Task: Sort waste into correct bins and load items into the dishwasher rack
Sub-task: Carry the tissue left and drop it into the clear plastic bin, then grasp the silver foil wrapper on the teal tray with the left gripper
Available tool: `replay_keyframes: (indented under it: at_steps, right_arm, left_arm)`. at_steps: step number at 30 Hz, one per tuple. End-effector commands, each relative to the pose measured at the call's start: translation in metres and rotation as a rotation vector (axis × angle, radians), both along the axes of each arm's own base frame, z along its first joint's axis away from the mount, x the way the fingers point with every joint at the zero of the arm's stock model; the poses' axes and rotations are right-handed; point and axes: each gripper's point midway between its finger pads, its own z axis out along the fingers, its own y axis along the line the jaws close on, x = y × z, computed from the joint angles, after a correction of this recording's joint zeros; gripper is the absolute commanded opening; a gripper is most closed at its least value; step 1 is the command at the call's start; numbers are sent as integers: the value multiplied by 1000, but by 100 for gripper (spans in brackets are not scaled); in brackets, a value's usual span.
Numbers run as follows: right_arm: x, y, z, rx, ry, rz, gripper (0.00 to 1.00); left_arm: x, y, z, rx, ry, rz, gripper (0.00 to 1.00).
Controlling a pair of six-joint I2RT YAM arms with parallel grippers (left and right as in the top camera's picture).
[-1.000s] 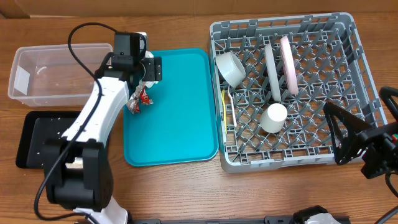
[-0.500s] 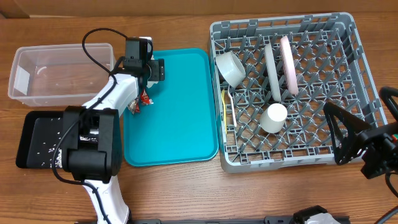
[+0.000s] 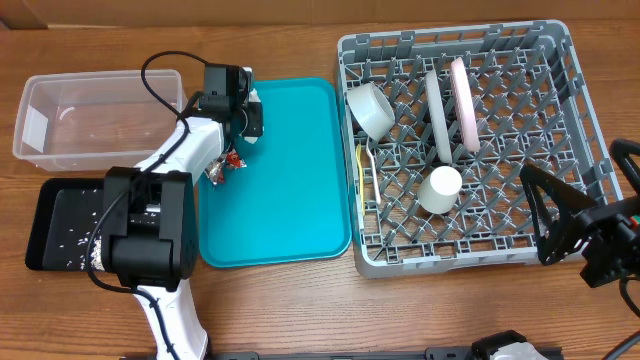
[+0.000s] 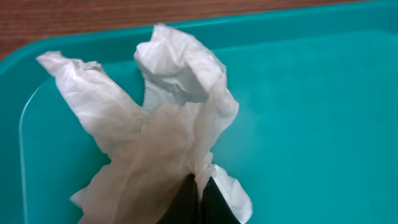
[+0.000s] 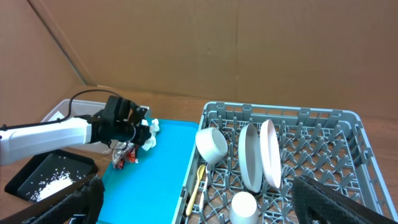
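Left wrist | left gripper (image 4: 198,200) just clamped on tissue (image 4: 163,134), teal tray's (image 4: 311,112) back-left corner | ready to lift | right gripper (image 3: 540,215) gaping, idle

A brown wooden bench (image 3: 300,310) carries everything. Four large things lie directly on it. At the far left sits a clear tub (image 3: 100,130), and just near of it, close beside, a shallower black tray (image 3: 45,215). To the right of both, in the middle of the bench, lies a teal tray (image 3: 290,180), its long sides running near to far. A large grey rack (image 3: 520,190) fills the right side, just beside the teal tray. A small red packet (image 3: 232,158) lies at the teal tray's left rim; whether it touches the wood cannot be told.
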Motion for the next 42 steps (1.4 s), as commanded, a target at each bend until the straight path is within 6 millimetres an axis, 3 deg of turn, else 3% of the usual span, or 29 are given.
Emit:
replay_keyframes:
  at_steps: [1,4,7,9,12,20,23,25,27,31,33,37,38,42]
  right_arm:
    - [1,-1,1,2,-4,-9,100]
    - [1,-1,1,2,-4,-9,100]
    - [1,-1,1,2,-4,-9,100]
    - [1,-1,1,2,-4,-9,100]
    - [1,-1,1,2,-4,-9,100]
    - [1,-1,1,2,-4,-9,100]
    - [1,-1,1,2,-4,-9,100]
    - [1,-1,1,2,-4,-9,100]
    - [1,-1,1,2,-4,-9,100]
    - [1,-1,1,2,-4,-9,100]
    - [1,-1,1,2,-4,-9,100]
    - [1,-1,1,2,-4,-9,100]
    - [1,-1,1,2,-4,-9,100]
    - [1,-1,1,2,-4,-9,100]
  left_arm:
    - [19,-20,88,-69,-169,-52,4]
    - [16,-12,147,-49,-251,-28,4]
    - [-1,15,174,42,-253,63,4]
    - [-13,34,181,90,-233,112,4]
    - [-26,70,174,159,-172,188,4]
    - [-34,142,122,126,-30,349,5]
    - [-32,153,111,95,-14,387,36]
    - [-29,152,112,88,-27,379,74]
    - [-26,143,125,108,-49,312,100]
    - [-33,103,152,0,-50,195,96]
    - [-43,81,154,-8,-23,130,91]
    - [-68,55,126,103,110,35,74]
    - [-81,50,107,181,184,24,74]
    - [-100,46,73,287,285,4,73]
